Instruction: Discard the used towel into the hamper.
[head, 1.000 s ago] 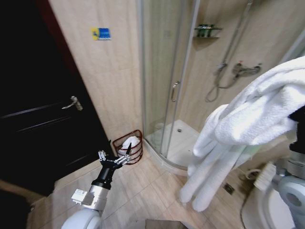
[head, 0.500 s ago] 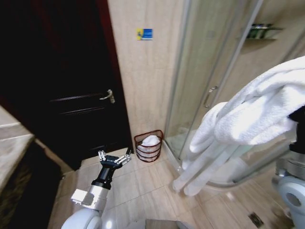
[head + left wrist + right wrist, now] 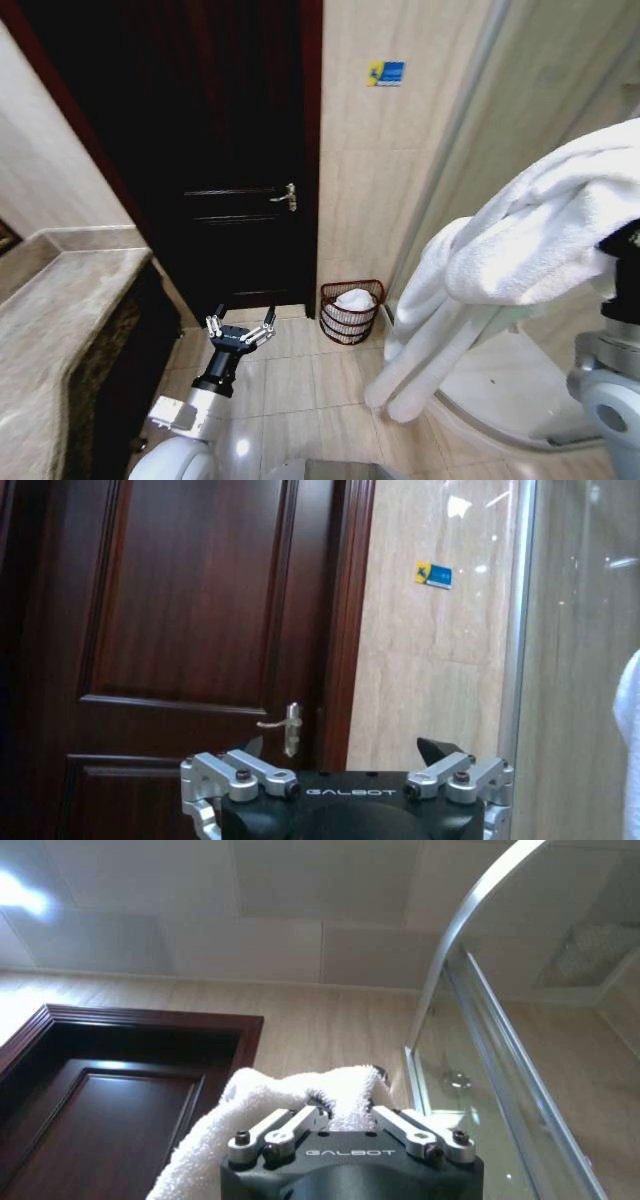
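While the right gripper (image 3: 345, 1121) clamps its jaws on the towel (image 3: 520, 260), the left gripper (image 3: 241, 327) hangs spread, empty.

My head looks down at the floor; both wrists face outward, apparently sharing the dark door (image 3: 180, 630).

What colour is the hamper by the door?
Reddish-brown open-weave hamper, clearest in the head view.

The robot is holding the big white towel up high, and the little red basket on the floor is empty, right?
Not quite. The right gripper does hold the white towel up high, but the head view shows the hamper isn't empty: something white lies inside it.
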Tool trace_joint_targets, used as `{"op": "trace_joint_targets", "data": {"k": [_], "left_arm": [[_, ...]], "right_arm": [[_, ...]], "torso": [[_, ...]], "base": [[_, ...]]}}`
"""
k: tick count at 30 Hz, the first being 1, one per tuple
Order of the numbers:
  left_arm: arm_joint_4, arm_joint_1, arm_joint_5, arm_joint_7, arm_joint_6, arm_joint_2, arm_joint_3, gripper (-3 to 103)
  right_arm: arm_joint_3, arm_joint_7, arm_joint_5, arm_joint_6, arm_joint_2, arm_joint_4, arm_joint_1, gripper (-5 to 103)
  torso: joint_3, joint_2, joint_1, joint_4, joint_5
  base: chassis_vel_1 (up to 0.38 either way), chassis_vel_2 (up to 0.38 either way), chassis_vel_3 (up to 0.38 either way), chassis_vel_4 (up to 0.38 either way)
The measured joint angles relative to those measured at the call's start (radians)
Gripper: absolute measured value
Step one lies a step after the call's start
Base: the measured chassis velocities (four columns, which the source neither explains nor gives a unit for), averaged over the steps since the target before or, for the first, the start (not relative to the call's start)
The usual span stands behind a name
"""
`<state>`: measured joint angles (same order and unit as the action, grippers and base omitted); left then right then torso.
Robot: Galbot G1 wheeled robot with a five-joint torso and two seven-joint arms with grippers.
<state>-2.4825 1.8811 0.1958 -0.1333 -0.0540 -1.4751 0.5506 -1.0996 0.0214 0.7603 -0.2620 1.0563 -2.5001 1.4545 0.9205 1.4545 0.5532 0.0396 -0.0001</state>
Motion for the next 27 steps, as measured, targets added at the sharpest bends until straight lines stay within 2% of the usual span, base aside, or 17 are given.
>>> {"op": "trace_joint_targets", "data": {"k": [27], "left_arm": [[0.0, 0.0, 0.0, 0.0, 0.0, 0.0, 0.0, 100]], "right_arm": [[0.002, -0.002, -0.001, 0.001, 0.002, 0.0, 0.0, 10]], "torso": [[0.0, 0.0, 0.0, 0.0002, 0.0001]], "base": [[0.026, 0.026, -0.023, -0.024]]}}
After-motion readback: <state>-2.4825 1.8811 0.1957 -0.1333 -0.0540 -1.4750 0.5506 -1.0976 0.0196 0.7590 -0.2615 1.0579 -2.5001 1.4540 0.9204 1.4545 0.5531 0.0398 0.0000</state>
